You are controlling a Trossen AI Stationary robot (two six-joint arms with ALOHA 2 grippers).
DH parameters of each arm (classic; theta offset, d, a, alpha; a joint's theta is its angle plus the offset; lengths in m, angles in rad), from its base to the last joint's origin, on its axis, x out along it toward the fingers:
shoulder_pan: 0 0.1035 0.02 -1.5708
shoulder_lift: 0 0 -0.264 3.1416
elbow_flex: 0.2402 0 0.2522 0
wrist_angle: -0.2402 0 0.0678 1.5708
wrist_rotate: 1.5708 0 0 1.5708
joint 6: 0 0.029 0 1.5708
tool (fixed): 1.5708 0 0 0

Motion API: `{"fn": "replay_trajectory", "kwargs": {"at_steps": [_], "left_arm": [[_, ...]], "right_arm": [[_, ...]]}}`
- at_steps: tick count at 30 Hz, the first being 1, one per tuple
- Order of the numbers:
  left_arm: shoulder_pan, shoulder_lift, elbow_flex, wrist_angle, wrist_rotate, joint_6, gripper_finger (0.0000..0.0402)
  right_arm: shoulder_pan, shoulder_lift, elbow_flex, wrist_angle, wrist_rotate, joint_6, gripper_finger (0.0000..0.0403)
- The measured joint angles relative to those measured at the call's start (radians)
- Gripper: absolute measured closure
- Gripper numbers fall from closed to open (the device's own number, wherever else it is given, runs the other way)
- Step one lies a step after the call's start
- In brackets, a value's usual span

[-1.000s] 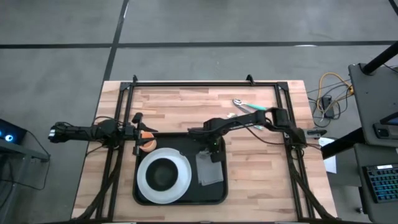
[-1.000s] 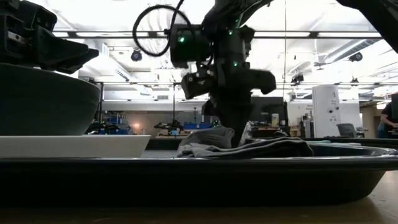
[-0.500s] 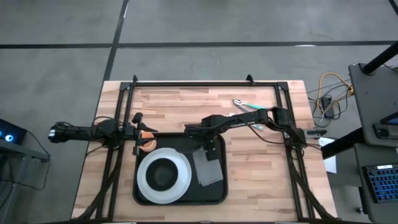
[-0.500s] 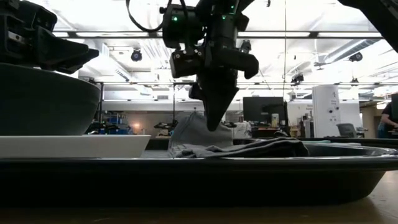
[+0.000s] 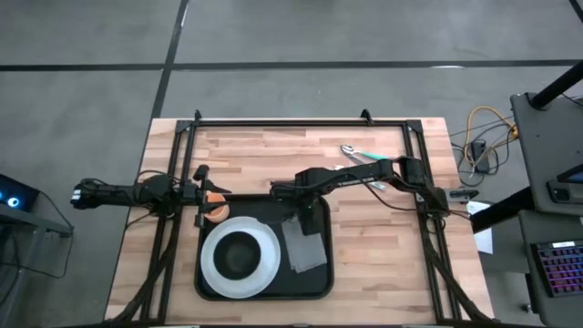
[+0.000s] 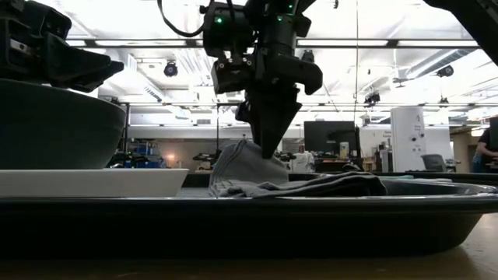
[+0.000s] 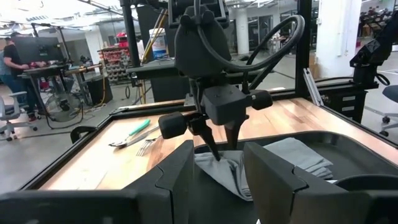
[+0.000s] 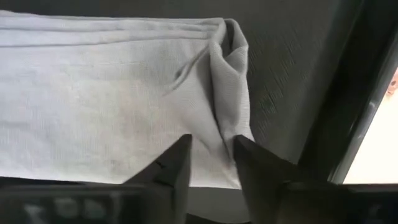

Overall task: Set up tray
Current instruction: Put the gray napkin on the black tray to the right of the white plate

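Tray (image 5: 264, 290) sits at 6 o'clock on table (image 5: 383, 264), carrying plate (image 5: 240, 258) and grey cloth (image 5: 304, 244). Right gripper (image 6: 268, 152) releases a raised cloth corner at the tray's 1 o'clock. Left gripper (image 5: 208, 200), jaws apart, waits at 9 o'clock. Tray judged stiff, light; grip its rim.

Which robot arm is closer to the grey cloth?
The right. Its end effector releases a lifted corner of the grey cloth on the tray. The left end effector sits off by the tray's far-left corner, beyond the plate.
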Motion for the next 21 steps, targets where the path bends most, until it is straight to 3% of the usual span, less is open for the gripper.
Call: {"fn": "replay_trajectory", "kwargs": {"at_steps": [9, 21], "left_arm": [[0.000, 0.000, 0.000, 0.000, 0.000, 0.000, 0.0280], [0.000, 0.000, 0.000, 0.000, 0.000, 0.000, 0.0280]], "right_arm": [[0.000, 0.000, 0.064, -0.050, 0.001, 0.004, 0.0191], [0.024, 0.000, 0.193, -0.159, 0.012, 0.032, 0.0177]]}}
